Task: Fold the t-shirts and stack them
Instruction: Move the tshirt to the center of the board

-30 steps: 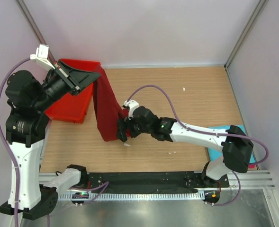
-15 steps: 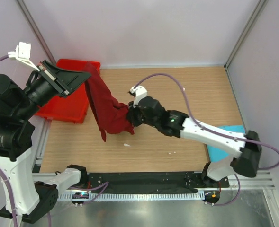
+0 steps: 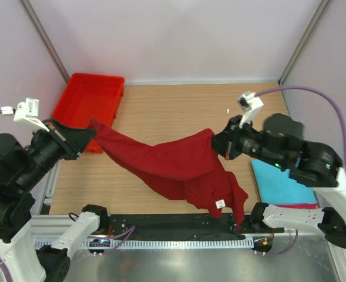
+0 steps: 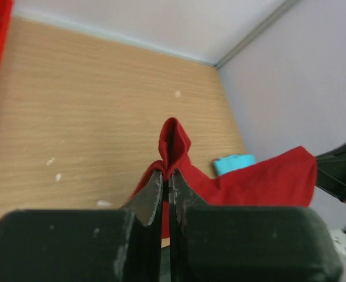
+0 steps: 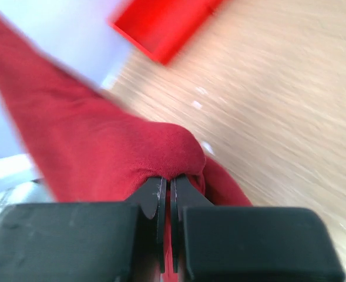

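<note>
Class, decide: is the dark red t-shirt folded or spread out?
Spread out, unfolded: the maroon t-shirt hangs stretched between the left jaws and the right jaws, both shut on it.

Maroon t-shirt (image 3: 178,167) hangs stretched mid-air; turquoise t-shirt (image 3: 278,185) (atop pink t-shirt (image 3: 302,205)) lies folded.

The left arm (image 3: 14,170) and right arm (image 3: 290,153) are black-jointed with white links, purple cables (image 3: 305,89) and seemingly black fingers (image 4: 151,197).
</note>
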You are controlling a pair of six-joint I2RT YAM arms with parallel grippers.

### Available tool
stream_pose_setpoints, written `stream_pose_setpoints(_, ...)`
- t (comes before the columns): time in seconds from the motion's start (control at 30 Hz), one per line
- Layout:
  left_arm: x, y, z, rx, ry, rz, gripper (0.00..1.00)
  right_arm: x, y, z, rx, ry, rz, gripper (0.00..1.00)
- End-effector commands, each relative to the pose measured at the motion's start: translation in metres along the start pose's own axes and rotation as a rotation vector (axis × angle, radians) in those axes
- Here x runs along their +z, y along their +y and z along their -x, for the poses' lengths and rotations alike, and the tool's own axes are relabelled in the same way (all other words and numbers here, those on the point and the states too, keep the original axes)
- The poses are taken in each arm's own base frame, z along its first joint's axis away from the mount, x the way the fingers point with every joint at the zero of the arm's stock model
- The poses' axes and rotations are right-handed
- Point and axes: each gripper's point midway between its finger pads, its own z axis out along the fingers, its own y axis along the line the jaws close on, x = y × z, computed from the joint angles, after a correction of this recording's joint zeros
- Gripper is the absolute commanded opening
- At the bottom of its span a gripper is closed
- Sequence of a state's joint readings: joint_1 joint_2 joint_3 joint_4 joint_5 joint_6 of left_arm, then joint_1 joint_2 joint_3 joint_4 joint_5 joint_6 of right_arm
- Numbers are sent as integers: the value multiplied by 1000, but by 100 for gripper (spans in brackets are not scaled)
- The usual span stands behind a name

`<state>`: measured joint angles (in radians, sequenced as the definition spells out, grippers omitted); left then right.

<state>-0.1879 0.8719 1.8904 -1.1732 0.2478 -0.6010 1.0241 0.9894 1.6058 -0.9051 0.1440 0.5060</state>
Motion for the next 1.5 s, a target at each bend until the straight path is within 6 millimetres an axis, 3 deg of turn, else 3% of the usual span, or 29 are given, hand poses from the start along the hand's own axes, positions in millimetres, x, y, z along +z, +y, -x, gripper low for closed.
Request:
stream_pose_setpoints(0.0,29,75,-25,-23,54,318,0,66,-59,-49,-21,254,-218,1)
stream_pose_setpoints(0.03,33,89,-29,-30,63,384,0,80,-77,-52,9,280,-246,1)
stream_pose_setpoints(0.07,43,105,-41,-29,101,433,0,95,-115,-48,117,283,-269,1)
stream_pose_setpoints(0.1,53,120,-46,-35,119,499,0,117,-146,-61,181,344,-323,1)
stream_pose_setpoints(0.17,73,148,-66,-45,189,593,0,133,-200,-66,258,373,-434,26)
stream_pose_setpoints(0.2,91,160,-79,-48,252,625,0,152,-229,-90,289,471,-493,38)
stream_pose_setpoints(0.23,103,172,-93,-49,298,651,0,151,-239,-102,295,542,-531,58)
stream_pose_setpoints(0.27,110,179,-100,-53,334,673,0,157,-245,-99,259,567,-544,65)
stream_pose_setpoints(0.3,117,183,-107,-53,380,679,9,158,-258,-108,247,606,-598,69)
stream_pose_setpoints(0.33,126,187,-114,-40,418,676,21,153,-257,-108,240,618,-606,78)
stream_pose_setpoints(0.37,127,189,-114,-33,411,680,34,148,-256,-114,241,631,-612,79)
stream_pose_setpoints(0.4,127,191,-110,-22,383,686,57,142,-255,-117,238,628,-623,81)
stream_pose_setpoints(0.5,112,194,-104,17,337,705,78,115,-238,-139,275,618,-585,83)
stream_pose_setpoints(0.57,103,190,-112,0,351,690,82,95,-230,-172,312,650,-555,80)
stream_pose_setpoints(0.63,101,188,-135,-49,387,654,78,82,-231,-206,341,687,-568,71)
stream_pose_setpoints(0.7,110,163,-146,-138,359,507,63,76,-223,-214,359,662,-539,64)
stream_pose_setpoints(0.73,115,163,-174,-176,417,472,62,77,-220,-226,389,668,-515,63)
stream_pose_setpoints(0.77,120,139,-193,-215,475,352,62,77,-219,-229,401,662,-503,63)
stream_pose_setpoints(0.8,135,126,-199,-267,460,298,62,78,-218,-232,410,661,-496,65)
stream_pose_setpoints(0.83,137,110,-231,-252,542,248,63,80,-220,-237,422,654,-492,67)
stream_pose_setpoints(0.9,159,93,-251,-218,548,224,69,83,-218,-241,432,656,-473,73)
stream_pose_setpoints(0.93,159,74,-268,-177,590,178,69,86,-220,-244,431,653,-465,73)
stream_pose_setpoints(0.97,165,67,-277,-165,609,167,70,88,-219,-246,434,661,-451,74)
stream_pose_setpoints(1.0,177,69,-296,-146,652,192,69,90,-220,-252,441,676,-444,74)
stream_pose_setpoints(1.03,179,63,-304,-119,675,183,67,95,-221,-254,445,677,-432,72)
stream_pose_setpoints(1.17,194,73,-344,-54,790,242,58,104,-225,-256,438,686,-423,63)
stream_pose_setpoints(1.23,198,76,-363,-46,842,254,53,104,-230,-260,429,698,-444,47)
stream_pose_setpoints(1.3,199,79,-372,-42,865,270,49,104,-232,-262,431,703,-451,40)
stream_pose_setpoints(1.47,197,81,-404,-46,958,272,54,102,-236,-274,446,713,-461,44)
